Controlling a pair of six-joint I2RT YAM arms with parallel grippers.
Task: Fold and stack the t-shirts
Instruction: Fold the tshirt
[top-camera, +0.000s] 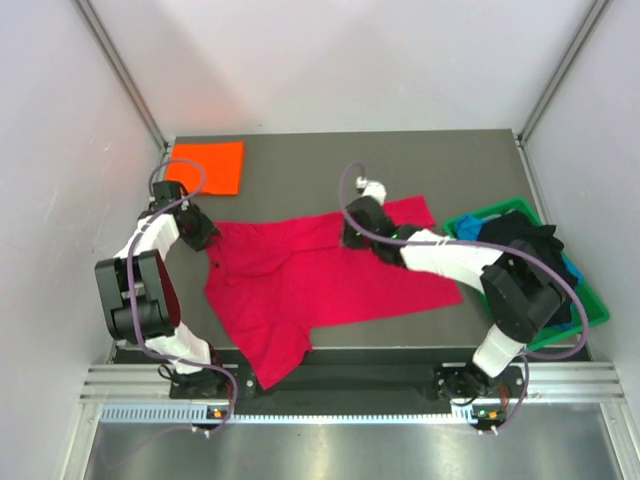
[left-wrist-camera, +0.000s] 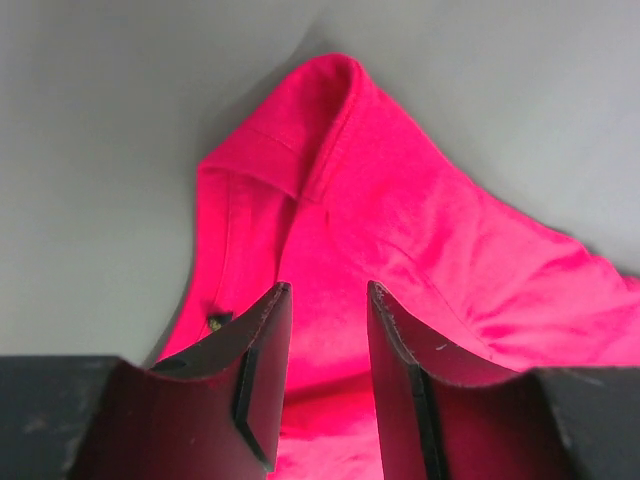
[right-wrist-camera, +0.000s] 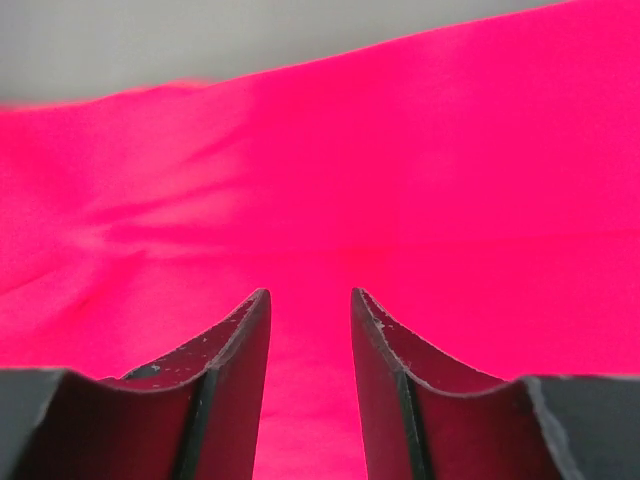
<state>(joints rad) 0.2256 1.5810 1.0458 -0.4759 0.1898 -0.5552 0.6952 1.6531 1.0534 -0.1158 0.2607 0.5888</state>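
A crimson-red t-shirt (top-camera: 300, 285) lies spread and wrinkled across the middle of the dark table. A bright orange t-shirt (top-camera: 210, 166) lies folded at the back left corner. My left gripper (top-camera: 205, 240) is at the red shirt's left edge. In the left wrist view the left gripper (left-wrist-camera: 328, 285) has its jaws apart over the red cloth (left-wrist-camera: 400, 200) by a raised fold. My right gripper (top-camera: 352, 232) is over the shirt's upper middle. In the right wrist view the right gripper (right-wrist-camera: 310, 292) has its jaws apart just above flat red cloth (right-wrist-camera: 400, 150).
A green plastic bin (top-camera: 592, 308) stands at the right edge, holding a black shirt (top-camera: 520, 238) and a blue one (top-camera: 468, 230). My right arm reaches from the bin side across the red shirt. Bare table (top-camera: 450, 160) shows at the back.
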